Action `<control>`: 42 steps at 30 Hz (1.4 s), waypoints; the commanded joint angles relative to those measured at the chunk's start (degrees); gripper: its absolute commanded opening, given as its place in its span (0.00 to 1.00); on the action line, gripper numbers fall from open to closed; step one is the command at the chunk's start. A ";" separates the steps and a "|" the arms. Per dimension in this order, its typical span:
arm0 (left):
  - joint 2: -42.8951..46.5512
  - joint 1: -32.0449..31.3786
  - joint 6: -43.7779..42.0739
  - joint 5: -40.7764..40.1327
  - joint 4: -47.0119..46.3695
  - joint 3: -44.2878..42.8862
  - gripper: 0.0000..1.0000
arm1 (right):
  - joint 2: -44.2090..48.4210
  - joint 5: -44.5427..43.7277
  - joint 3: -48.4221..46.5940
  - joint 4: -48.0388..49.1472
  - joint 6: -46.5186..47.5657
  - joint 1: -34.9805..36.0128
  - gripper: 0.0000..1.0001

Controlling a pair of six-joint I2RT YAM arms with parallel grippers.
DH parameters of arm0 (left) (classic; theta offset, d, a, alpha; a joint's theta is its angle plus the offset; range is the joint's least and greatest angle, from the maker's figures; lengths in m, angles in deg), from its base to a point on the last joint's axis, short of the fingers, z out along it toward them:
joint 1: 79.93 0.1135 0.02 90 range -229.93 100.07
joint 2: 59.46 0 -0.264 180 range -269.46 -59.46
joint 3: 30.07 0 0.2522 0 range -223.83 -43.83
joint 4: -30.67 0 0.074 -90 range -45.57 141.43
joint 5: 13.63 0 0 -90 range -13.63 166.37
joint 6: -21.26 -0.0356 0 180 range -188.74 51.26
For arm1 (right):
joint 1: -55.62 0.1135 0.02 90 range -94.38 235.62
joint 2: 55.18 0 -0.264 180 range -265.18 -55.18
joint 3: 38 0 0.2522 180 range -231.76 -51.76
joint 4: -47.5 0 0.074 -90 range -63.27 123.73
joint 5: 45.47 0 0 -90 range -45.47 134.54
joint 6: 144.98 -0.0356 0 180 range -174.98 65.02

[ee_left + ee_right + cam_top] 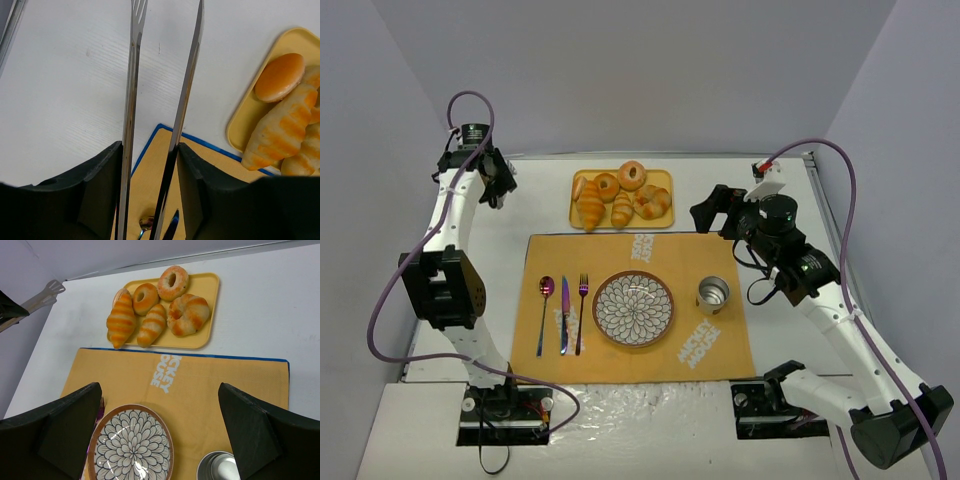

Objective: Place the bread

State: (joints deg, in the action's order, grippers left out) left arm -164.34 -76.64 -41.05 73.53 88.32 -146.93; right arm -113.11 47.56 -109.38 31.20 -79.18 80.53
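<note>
The bread is two striped golden rolls, a larger one [590,207] and a smaller one [622,209], lying side by side on a yellow tray [665,180]. They also show in the right wrist view [121,321] [151,325] and in the left wrist view [282,127] [305,157]. My left gripper [485,175] [150,150] is shut on metal tongs [131,100], held left of the tray above the bare table. My right gripper [715,210] [160,435] is open and empty, hovering over the placemat right of the tray.
Two ring bagels [632,175] and a knotted bun [653,201] share the tray. On the orange placemat [640,245] stand a patterned plate [633,309], a metal cup [712,294], a spoon [546,290], a knife [564,315] and a fork [583,300].
</note>
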 commanded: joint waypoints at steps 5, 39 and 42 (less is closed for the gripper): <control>6.56 -8.05 -3.80 -1.64 2.86 -2.65 0.40 | 1.07 -0.92 -2.23 2.71 0.09 0.41 1.00; 8.20 -29.22 -5.45 -11.39 5.41 2.38 0.45 | 1.68 -1.71 -1.88 0.25 0.21 0.41 1.00; 8.06 -29.60 -5.39 -11.92 5.18 3.12 0.46 | 1.51 -1.62 -1.99 0.25 0.21 0.41 1.00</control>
State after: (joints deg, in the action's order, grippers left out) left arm -158.21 -105.66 -45.80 65.28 94.40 -143.57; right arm -112.63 46.99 -109.41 28.44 -79.14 80.53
